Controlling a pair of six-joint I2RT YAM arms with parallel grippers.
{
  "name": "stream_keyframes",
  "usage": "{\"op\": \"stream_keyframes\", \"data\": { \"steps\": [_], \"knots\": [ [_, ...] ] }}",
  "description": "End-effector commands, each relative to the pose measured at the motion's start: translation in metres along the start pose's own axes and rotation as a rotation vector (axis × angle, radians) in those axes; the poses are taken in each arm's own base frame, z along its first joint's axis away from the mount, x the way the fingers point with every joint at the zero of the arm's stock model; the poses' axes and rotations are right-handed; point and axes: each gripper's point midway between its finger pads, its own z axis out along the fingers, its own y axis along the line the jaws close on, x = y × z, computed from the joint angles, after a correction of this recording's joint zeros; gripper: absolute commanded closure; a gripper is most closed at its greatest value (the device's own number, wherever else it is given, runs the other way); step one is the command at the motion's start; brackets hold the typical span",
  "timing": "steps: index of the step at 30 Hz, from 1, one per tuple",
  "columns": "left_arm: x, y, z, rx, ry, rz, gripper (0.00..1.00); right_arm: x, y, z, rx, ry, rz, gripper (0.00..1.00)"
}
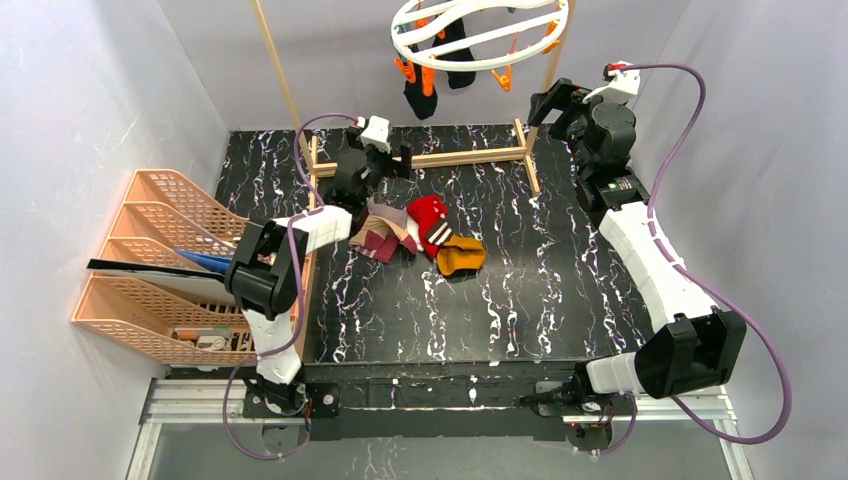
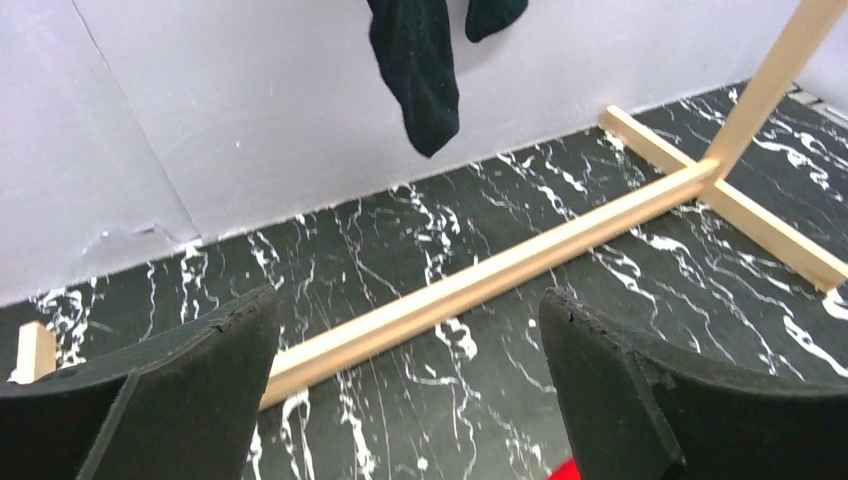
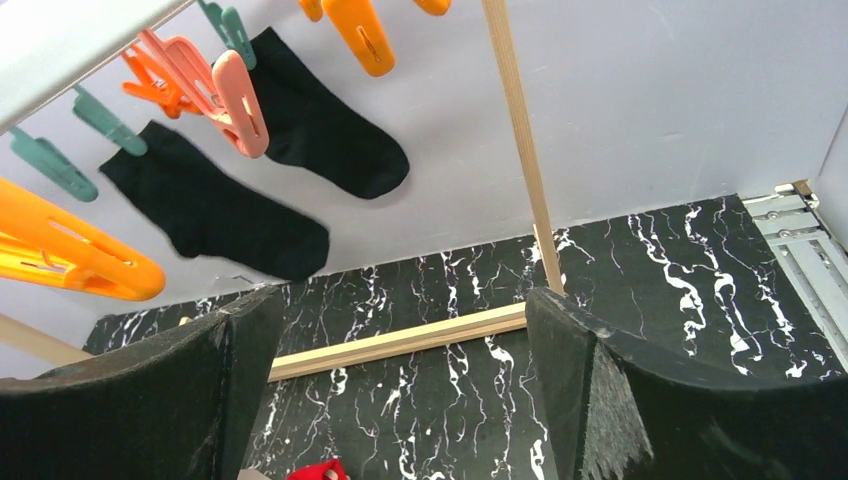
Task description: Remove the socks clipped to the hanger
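Left end effector (image 2: 407, 310) and right end effector (image 3: 400, 300) both gape wide open, we see nothing in either. Two black socks (image 1: 421, 95) hang clipped on the hanger (image 1: 402, 42) over the far bench (image 1: 500, 300) edge. We log the loose socks (image 1: 425, 235) piled mid-bench.

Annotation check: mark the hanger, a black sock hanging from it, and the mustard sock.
hanger (image 3: 50, 40): right wrist view, white rim.
black sock (image 3: 215, 215): right wrist view, mid foot.
mustard sock (image 1: 462, 256): top view, middle of its body.
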Motion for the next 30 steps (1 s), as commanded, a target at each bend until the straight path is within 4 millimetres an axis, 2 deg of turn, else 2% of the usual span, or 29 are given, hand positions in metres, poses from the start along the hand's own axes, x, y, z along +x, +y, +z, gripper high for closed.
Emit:
{"op": "stream_keyframes", "data": {
  "steps": [1, 5, 9, 15, 21, 26, 29, 30],
  "knots": [
    [-0.039, 0.010, 0.022, -0.014, -0.124, 0.014, 0.02, -0.020, 0.013, -0.003, -0.048, -0.053, 0.003, 0.01],
    [-0.041, 0.009, 0.042, 0.038, -0.152, -0.020, 0.02, -0.020, 0.015, -0.001, -0.056, -0.047, 0.002, 0.01],
    [-0.041, 0.016, 0.059, 0.064, -0.184, -0.069, 0.02, -0.023, 0.016, -0.001, -0.059, -0.049, -0.004, 0.01],
    [-0.052, 0.025, 0.084, 0.080, -0.259, -0.053, 0.02, -0.020, 0.019, 0.001, -0.073, -0.037, -0.006, 0.01],
    [-0.049, 0.060, 0.129, -0.006, -0.341, -0.073, 0.02, -0.015, 0.025, 0.003, -0.099, -0.011, -0.002, 0.01],
    [-0.054, 0.062, 0.173, 0.093, -0.486, -0.204, 0.02, -0.009, 0.027, 0.007, -0.096, 0.017, -0.012, 0.01],
    [-0.055, 0.065, 0.177, 0.111, -0.523, -0.268, 0.03, -0.009, 0.029, 0.008, -0.097, 0.026, -0.033, 0.01],
    [-0.066, 0.061, 0.177, 0.157, -0.555, -0.292, 0.07, -0.008, 0.030, 0.008, -0.096, 0.030, -0.039, 0.01]
  ]
}}
